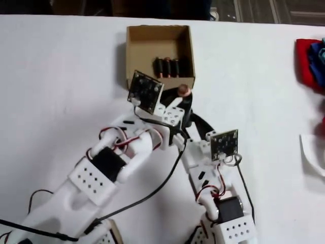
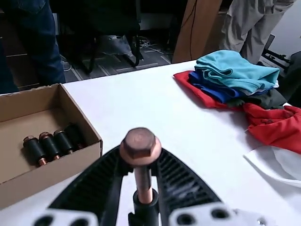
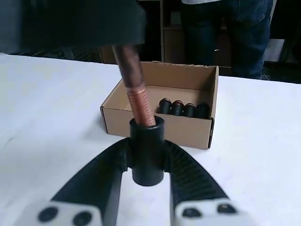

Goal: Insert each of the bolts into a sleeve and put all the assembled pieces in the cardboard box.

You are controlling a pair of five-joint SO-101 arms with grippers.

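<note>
From overhead I had the white table point(image 1: 61, 76) across nearly the whole picture, with a heap of folded clothes point(image 2: 235, 77) at its right edge, well apart from the work. The left arm point(image 1: 117, 157) and the right arm point(image 1: 226, 211) came up from the near side and met just in front of the cardboard box point(image 1: 160, 29), which stood open-topped near the table's back edge.

Through the left wrist camera I saw the left gripper point(image 2: 140, 156) clenched on the bolt point(image 2: 140, 143), its fingers pressed against the shank right under the copper-coloured hex head. Through the right wrist camera the right gripper point(image 3: 146, 149) was clamped around the black sleeve point(image 3: 147, 165), which it held upright above the table, close to the box's near wall. The bolt leaned a little, and its threaded end sat in the sleeve's mouth while most of the shank was outside.

Inside the box I counted four assembled pieces point(image 2: 51, 143), which lay side by side in a row against one wall, touching one another.
</note>
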